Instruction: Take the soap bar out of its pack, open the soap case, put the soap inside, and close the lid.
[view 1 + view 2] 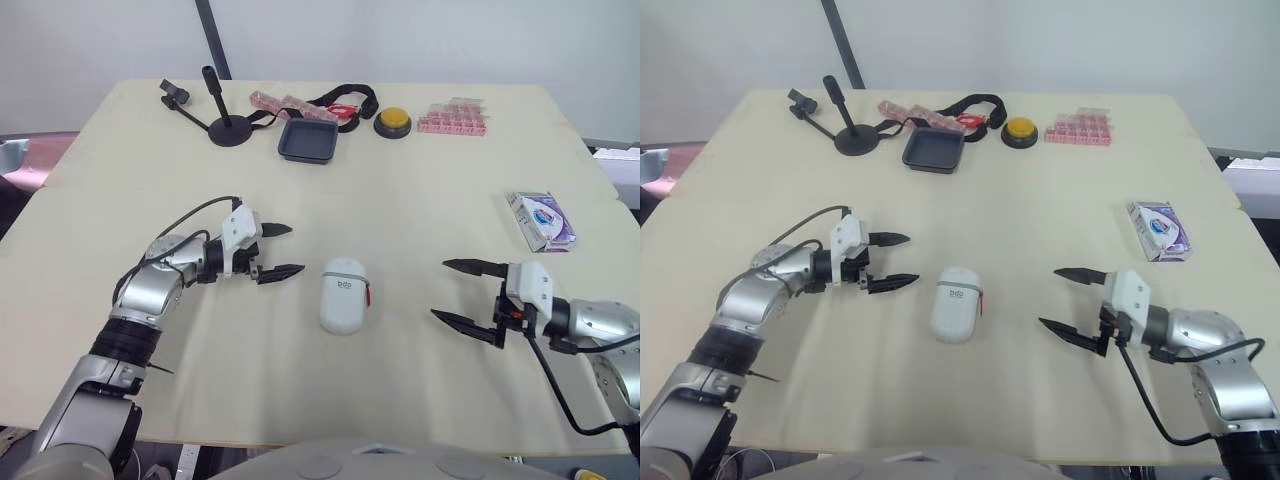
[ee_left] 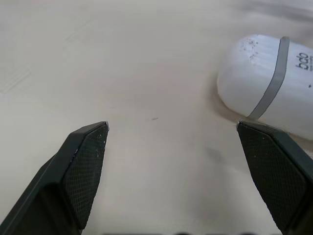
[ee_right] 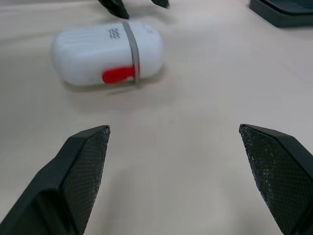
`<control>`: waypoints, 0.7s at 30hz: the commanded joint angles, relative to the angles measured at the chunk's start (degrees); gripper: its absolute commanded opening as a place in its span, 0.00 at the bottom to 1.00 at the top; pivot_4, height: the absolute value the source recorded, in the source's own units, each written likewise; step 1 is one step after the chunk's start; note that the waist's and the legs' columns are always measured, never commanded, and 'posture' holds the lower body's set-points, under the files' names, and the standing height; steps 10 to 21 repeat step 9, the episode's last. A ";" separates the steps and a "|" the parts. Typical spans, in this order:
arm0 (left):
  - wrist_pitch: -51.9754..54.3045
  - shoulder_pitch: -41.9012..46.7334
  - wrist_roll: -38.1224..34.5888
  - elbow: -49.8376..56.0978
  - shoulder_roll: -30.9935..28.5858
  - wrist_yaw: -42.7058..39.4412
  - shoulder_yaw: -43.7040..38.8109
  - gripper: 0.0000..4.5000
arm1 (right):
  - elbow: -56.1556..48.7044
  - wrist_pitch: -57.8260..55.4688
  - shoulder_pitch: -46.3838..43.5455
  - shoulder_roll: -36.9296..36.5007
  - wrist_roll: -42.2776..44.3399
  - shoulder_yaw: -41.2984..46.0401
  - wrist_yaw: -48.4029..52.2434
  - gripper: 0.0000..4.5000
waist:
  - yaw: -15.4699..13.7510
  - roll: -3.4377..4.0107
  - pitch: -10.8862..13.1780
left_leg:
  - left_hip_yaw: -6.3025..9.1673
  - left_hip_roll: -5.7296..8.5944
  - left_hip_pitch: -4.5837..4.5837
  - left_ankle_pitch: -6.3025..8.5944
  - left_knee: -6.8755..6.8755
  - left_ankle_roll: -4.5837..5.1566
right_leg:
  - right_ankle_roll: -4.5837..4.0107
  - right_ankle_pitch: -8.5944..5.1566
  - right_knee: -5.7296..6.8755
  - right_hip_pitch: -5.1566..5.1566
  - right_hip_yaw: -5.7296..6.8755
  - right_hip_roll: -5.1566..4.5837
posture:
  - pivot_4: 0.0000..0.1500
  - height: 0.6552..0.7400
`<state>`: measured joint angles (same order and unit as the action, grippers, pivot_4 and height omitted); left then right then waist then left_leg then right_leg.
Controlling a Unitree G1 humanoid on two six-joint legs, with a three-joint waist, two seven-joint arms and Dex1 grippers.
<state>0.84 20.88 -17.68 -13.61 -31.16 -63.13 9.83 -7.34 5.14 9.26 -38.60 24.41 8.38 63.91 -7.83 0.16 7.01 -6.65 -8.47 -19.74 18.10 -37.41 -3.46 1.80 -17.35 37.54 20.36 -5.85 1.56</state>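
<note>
A white oval soap case (image 1: 342,295) with a grey band and a red clasp lies shut in the middle of the table. The soap pack (image 1: 541,221), a small white and purple box, lies at the right side of the table, apart from both arms. My left gripper (image 1: 278,250) stands open just left of the case, its fingertips a short way from the case's upper end. My right gripper (image 1: 462,292) is open to the right of the case, with a wider gap of bare table between them. In the right wrist view the case (image 3: 108,52) lies ahead of the fingers.
At the back of the table stand a black tripod stand (image 1: 222,118), a dark square tray (image 1: 309,140), a yellow button (image 1: 393,122), a black strap (image 1: 345,100) and two pink pill organisers (image 1: 454,118). The table's right edge runs close to the soap pack.
</note>
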 commanded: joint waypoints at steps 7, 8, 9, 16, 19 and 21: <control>1.20 -5.39 -0.79 3.47 -0.95 2.52 -5.28 0.99 | 1.30 4.43 3.17 0.06 1.73 5.26 1.13 1.00 | 0.56 -0.06 0.03 | -0.10 -0.05 0.22 -0.09 -0.05 -0.02 | 0.00 0.00 0.03 -0.18 0.01 -0.17 | 1.00 1.00; 1.84 -5.60 -0.53 3.83 -1.11 3.06 -5.60 0.99 | 1.57 4.79 3.30 0.07 1.71 5.25 1.35 1.00 | 0.56 -0.06 0.03 | -0.10 -0.05 0.22 -0.09 -0.05 -0.02 | 0.00 0.00 0.04 -0.18 0.02 -0.17 | 1.00 1.00; 1.84 -5.67 0.19 3.92 -1.37 3.64 -5.74 0.99 | 1.86 5.02 3.27 0.08 1.67 5.17 1.47 1.00 | 0.56 -0.06 0.03 | -0.10 -0.03 0.21 -0.09 -0.05 -0.01 | 0.00 0.00 0.04 -0.18 0.04 -0.16 | 1.00 1.00; 1.84 -5.67 0.19 3.92 -1.37 3.64 -5.74 0.99 | 1.86 5.02 3.27 0.08 1.67 5.17 1.47 1.00 | 0.56 -0.06 0.03 | -0.10 -0.03 0.21 -0.09 -0.05 -0.01 | 0.00 0.00 0.04 -0.18 0.04 -0.16 | 1.00 1.00; 1.84 -5.67 0.19 3.92 -1.37 3.64 -5.74 0.99 | 1.86 5.02 3.27 0.08 1.67 5.17 1.47 1.00 | 0.56 -0.06 0.03 | -0.10 -0.03 0.21 -0.09 -0.05 -0.01 | 0.00 0.00 0.04 -0.18 0.04 -0.16 | 1.00 1.00; 1.84 -5.67 0.19 3.92 -1.37 3.64 -5.74 0.99 | 1.86 5.02 3.27 0.08 1.67 5.17 1.47 1.00 | 0.56 -0.06 0.03 | -0.10 -0.03 0.21 -0.09 -0.05 -0.01 | 0.00 0.00 0.04 -0.18 0.04 -0.16 | 1.00 1.00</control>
